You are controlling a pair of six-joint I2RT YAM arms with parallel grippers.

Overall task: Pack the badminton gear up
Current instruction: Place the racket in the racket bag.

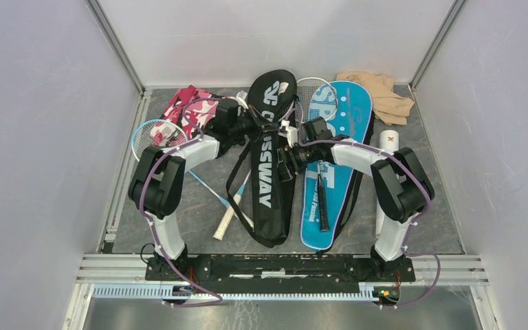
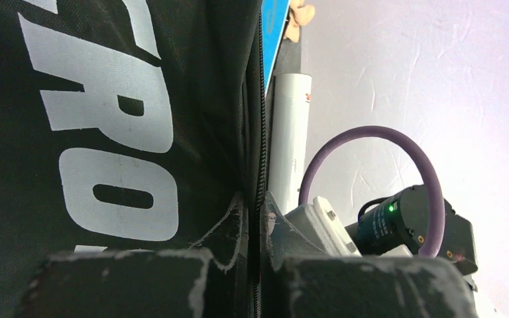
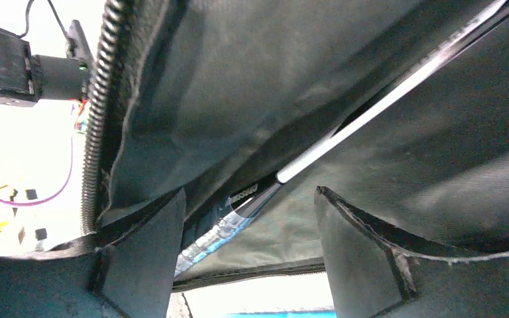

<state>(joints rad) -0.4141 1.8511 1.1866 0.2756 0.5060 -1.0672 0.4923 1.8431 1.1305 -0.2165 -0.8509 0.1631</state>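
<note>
**Item: black "CROSSWAY" racket cover** (image 1: 269, 158). It lies lengthwise at the middle of the table, with the blue "SPORT" racket cover (image 1: 337, 172) just beside it on the right.

**Left gripper** (image 2: 260, 218): we record its fingers pressed together on the zipper edge of the black cover, holding that lip up.

**Right gripper** (image 3: 248, 205): its fingers (image 3: 146, 252) are spread at the opened mouth of the same cover. A racket shaft (image 3: 371, 109) runs between them inside the lining, and neither pad touches it.

**Step in hand** (our judgement): sheathing a racket in the black cover, one arm holding the mouth open while the other works the racket.

**Next move calls for:** the left pinch kept firm, and the right fingers either closing on the shaft to push it deeper or drawing clear of the lining without snagging.

**Outstanding:** blue racket (image 1: 152, 135) at the left, a black-gripped racket (image 1: 322, 199) on the blue cover, and the long white tube (image 1: 388, 141) at the right.
</note>
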